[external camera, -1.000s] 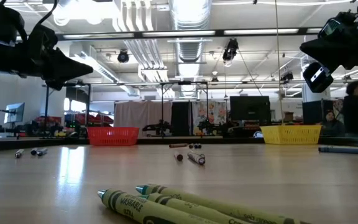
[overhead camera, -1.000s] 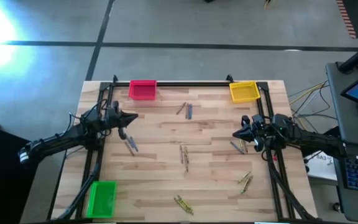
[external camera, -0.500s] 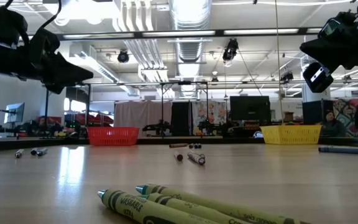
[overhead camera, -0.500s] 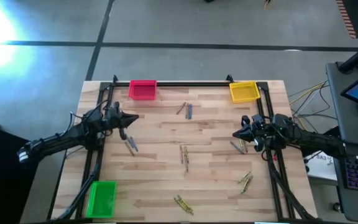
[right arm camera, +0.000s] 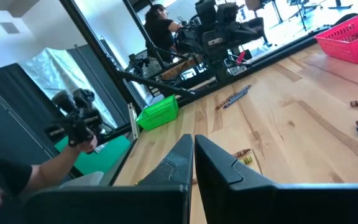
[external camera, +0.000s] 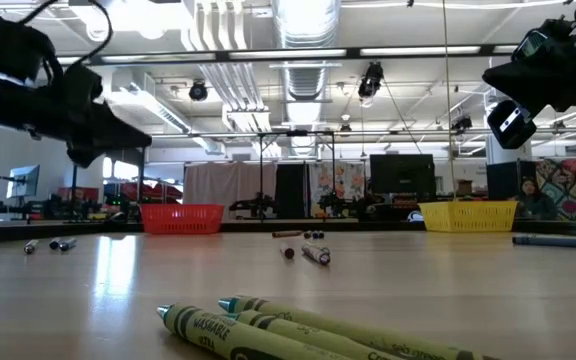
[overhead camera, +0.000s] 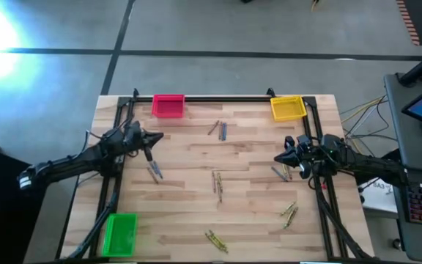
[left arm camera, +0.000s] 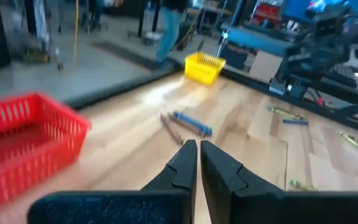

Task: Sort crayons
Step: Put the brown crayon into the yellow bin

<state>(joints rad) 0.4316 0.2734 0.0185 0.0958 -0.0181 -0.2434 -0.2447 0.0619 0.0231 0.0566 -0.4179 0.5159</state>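
Observation:
The crayons lie scattered flat on the wooden table (overhead camera: 196, 213): a brownish-red and blue pair (overhead camera: 220, 130) toward the far side, a blue pair (overhead camera: 154, 171) at the left, some (overhead camera: 217, 183) in the middle, a blue one among others at the right, and olive ones (overhead camera: 289, 213) (overhead camera: 215, 240) near the front. My left gripper (overhead camera: 160, 136) hovers shut above the table's left part, beyond the blue pair, pointing right. My right gripper (overhead camera: 277, 158) hovers shut at the right, pointing left. Both show shut and empty in their wrist views (left arm camera: 197, 155) (right arm camera: 193, 146).
A pink bin (overhead camera: 168, 105) stands at the far left, a yellow bin (overhead camera: 288, 108) at the far right and a green bin (overhead camera: 120, 233) at the near left corner. A black frame (overhead camera: 218, 98) runs along the table's edges. People (right arm camera: 160, 25) are in the room beyond.
My left gripper has tipped its fingertips a little downward and rolled slightly about its own line, staying shut. The crayons lie where they were.

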